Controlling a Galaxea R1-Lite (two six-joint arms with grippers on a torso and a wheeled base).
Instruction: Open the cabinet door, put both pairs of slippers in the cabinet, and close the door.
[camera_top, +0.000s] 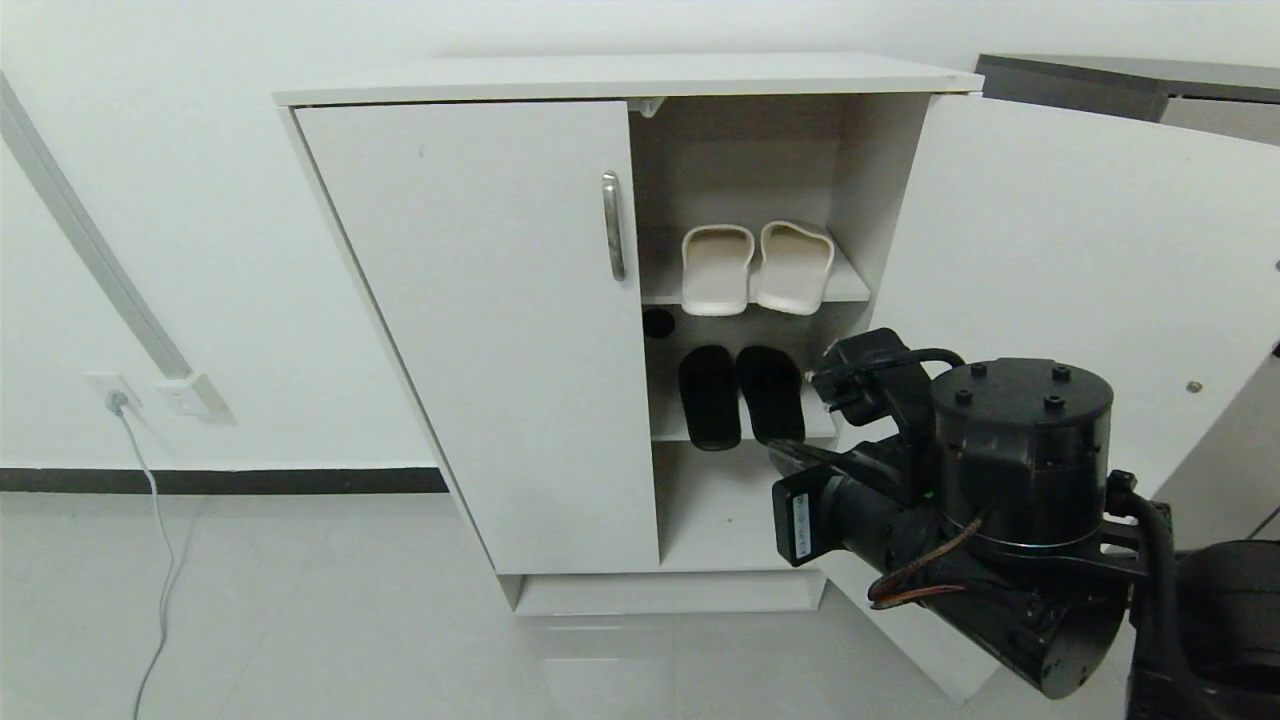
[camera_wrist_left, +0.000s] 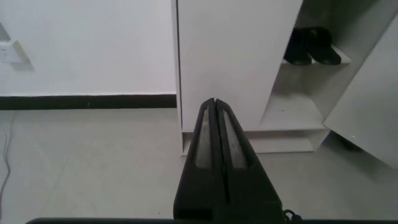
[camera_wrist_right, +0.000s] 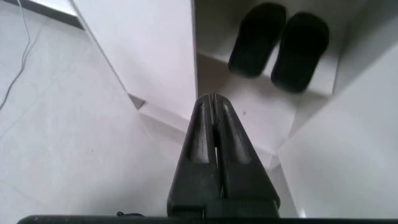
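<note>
**Both pairs of slippers sitting in the cabinet, right door standing open**

The white cabinet (camera_top: 620, 75) is standing against the wall. Its left door (camera_top: 480, 330), which is carrying a metal handle (camera_top: 613, 226), is sitting flush, while its right door (camera_top: 1060, 250) is swinging wide toward the robot's right. In the open compartment, the white slippers (camera_top: 717, 270) are lying side by side on the upper shelf, toes pointing inward. The black slippers (camera_top: 710, 398) are lying side by side on the shelf just below them. The bottom of the compartment is showing bare white board.

The right arm is hanging in front of the lower part of the open compartment, between the two doors. The right tool (camera_wrist_right: 213, 99) is clenched with nothing between its fingers, pointing down toward the cabinet's base below the black slippers.

The left tool (camera_wrist_left: 214, 102) is likewise clenched on nothing, hovering low over the floor (camera_top: 300, 600) and facing the closed left door.

A cable is trailing from a wall socket (camera_top: 115, 395) to the robot's left.
</note>
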